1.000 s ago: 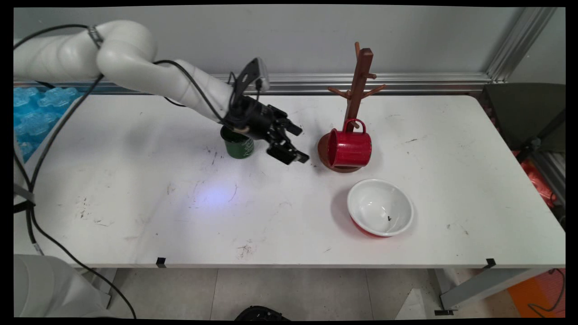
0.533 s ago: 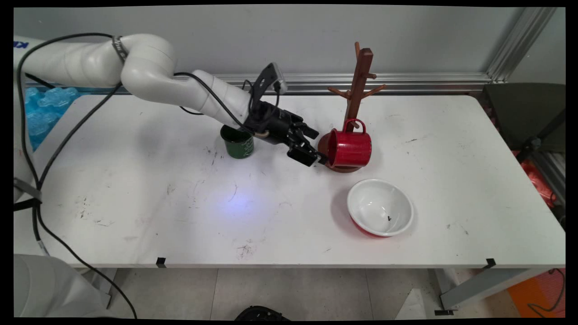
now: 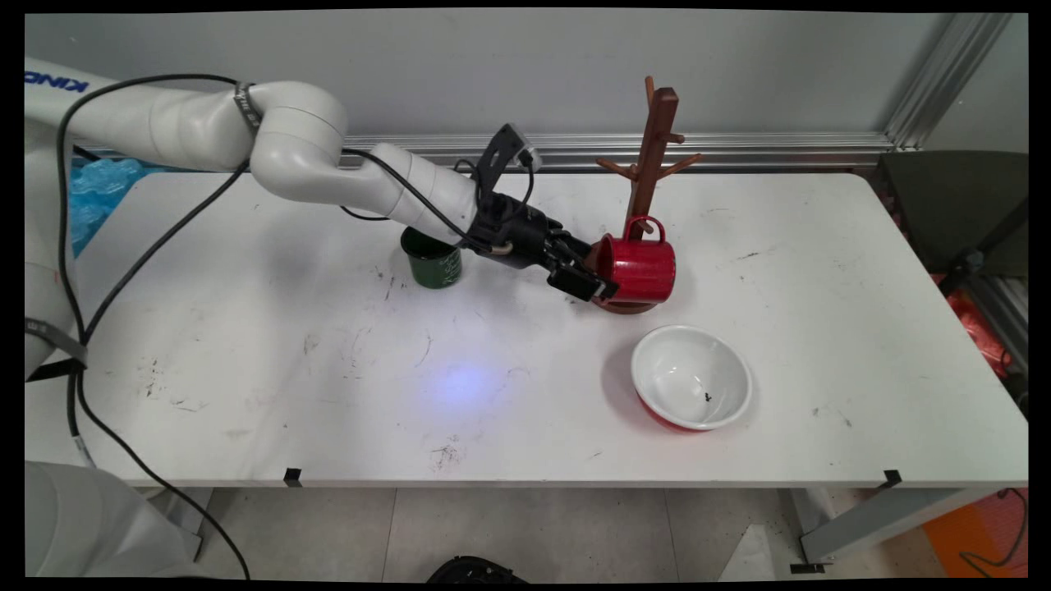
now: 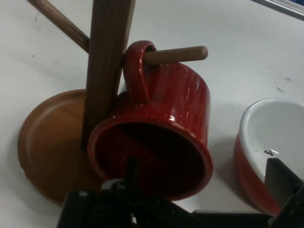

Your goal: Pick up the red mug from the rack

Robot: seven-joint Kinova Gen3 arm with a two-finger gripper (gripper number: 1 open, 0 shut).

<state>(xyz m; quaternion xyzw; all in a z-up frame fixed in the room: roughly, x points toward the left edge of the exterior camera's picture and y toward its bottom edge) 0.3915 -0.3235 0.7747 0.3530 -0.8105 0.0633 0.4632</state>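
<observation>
- Since a second ago, my gripper (image 3: 593, 277) moved right from the green cup (image 3: 433, 268) to the mug's (image 3: 644, 267) mouth.
- Table (image 3: 246, 369): holds everything.
- Rack (image 3: 653, 139): mug hangs by its handle on a low peg.
- Bowl (image 3: 639, 371): near the mug, apart.
- Fingers: wide apart, holding nothing, one at the mug's mouth.

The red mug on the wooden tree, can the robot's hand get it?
Probably yes. The hand is open, right at the red mug's mouth with nothing between; the mug hangs by its handle on a peg of the wooden tree.
</observation>
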